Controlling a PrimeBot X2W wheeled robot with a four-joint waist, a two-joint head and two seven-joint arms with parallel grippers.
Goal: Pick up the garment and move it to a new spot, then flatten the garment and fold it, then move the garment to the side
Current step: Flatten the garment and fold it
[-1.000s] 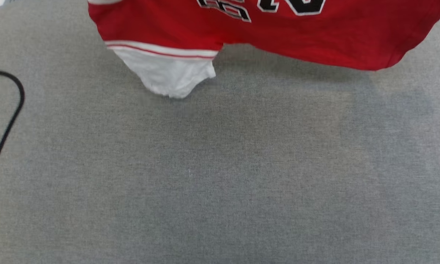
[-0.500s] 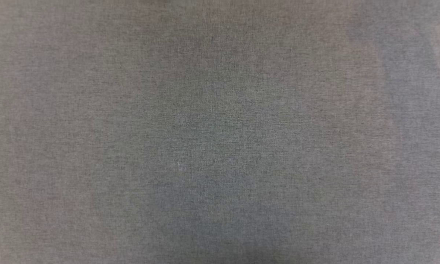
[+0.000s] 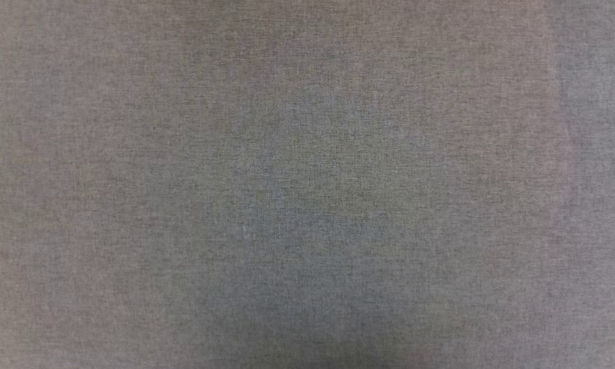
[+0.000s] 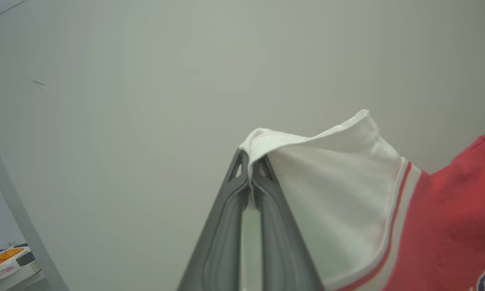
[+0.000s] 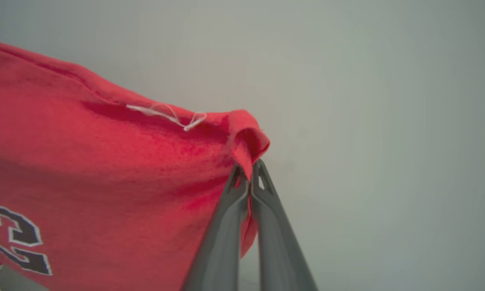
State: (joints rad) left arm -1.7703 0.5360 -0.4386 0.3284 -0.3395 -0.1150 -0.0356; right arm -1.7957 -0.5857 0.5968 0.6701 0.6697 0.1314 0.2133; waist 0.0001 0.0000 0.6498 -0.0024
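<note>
Garment (image 4: 448, 210) airborne, both tools clenched on it.
L gripper (image 4: 250, 167) pinches the white sleeve (image 4: 335, 178) hem, R gripper (image 5: 250, 171) a red corner; fabric hangs at 3 o'clock of L tips, 9 o'clock of R. 1 s ago the hem sat at 12 o'clock over grey cloth (image 3: 307, 184); now lifted off, so pick-up looks done and the carry comes next.

Garment (image 4: 339, 194) — between end effectors (image 4: 250, 163) (image 5: 249, 169).

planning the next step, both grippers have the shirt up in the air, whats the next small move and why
Probably lower the garment toward the grey surface, grips closed. The left gripper pinches the white sleeve, the right gripper a red corner, so it hangs spread between them, ready to lay flat.
</note>
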